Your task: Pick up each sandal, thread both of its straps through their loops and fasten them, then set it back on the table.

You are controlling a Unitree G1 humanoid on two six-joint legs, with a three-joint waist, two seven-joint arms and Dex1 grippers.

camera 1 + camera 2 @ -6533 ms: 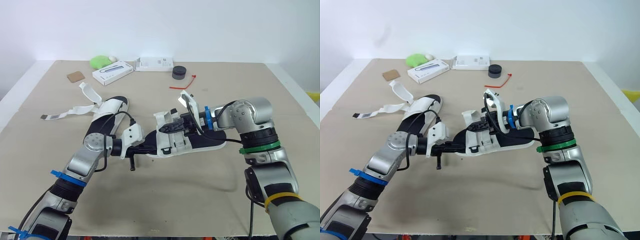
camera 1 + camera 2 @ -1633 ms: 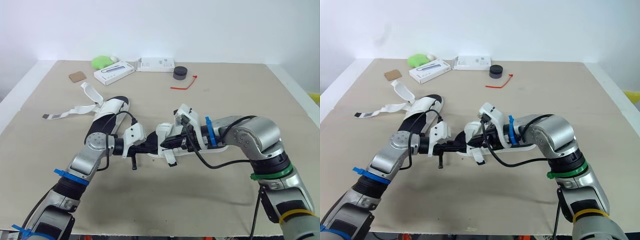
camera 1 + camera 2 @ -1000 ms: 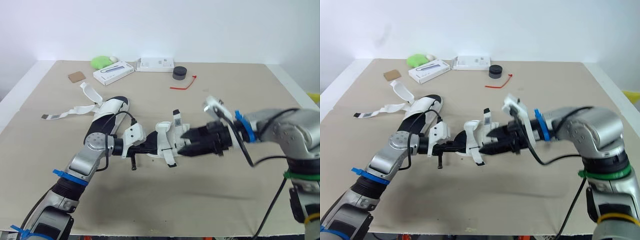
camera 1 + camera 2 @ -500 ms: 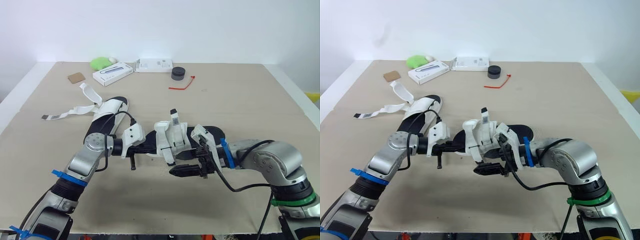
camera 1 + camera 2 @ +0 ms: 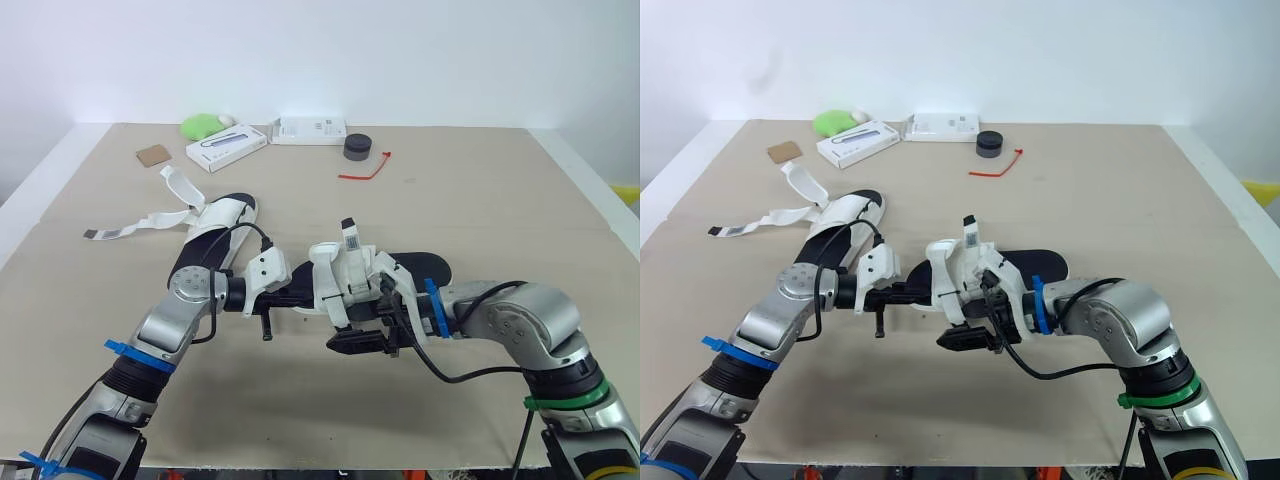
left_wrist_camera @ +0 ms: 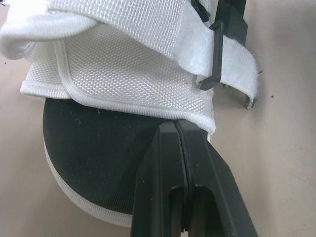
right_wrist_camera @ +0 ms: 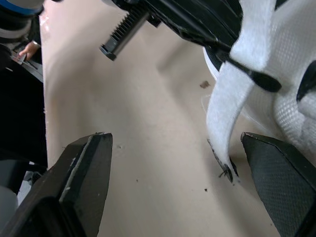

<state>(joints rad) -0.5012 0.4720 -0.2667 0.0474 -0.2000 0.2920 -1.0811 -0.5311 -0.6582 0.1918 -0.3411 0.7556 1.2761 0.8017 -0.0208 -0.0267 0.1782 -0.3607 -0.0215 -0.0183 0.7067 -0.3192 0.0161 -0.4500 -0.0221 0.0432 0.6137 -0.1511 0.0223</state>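
The left gripper point(image 6: 176, 129) is pinching the toe end of a sandal point(image 5: 342, 282) near the middle of the table point(image 5: 500, 200). Its two black fingers are pressing flat together, with their tips meeting the hem of the white mesh upper. The head views are placing this grip at the sandal's left end. The left wrist view is adding the detail up close: the black insole and white sole rim around the fingers, and a white strap point(image 6: 223, 55) passing through a black loop point(image 6: 221, 47).

The right gripper point(image 7: 174, 140) is hovering low just in front of the sandal. Its fingers point(image 7: 84, 182) are spreading wide apart and holding nothing. In the right wrist view a loose strap end point(image 7: 224, 116) is hanging between them, touching neither. From the head this claw is reading as a dark shape beside the upper, with another strap end point(image 5: 347, 236) sticking upright above it.

The head views are also taking in the wider table. A second sandal point(image 5: 218, 222) is lying to the robot's left with its straps splayed out. Along the far edge are sitting a green object point(image 5: 203, 124), two white boxes point(image 5: 226, 147) point(image 5: 312, 129), a black round object point(image 5: 356, 148), a red tie point(image 5: 365, 170) and a brown card point(image 5: 152, 154).
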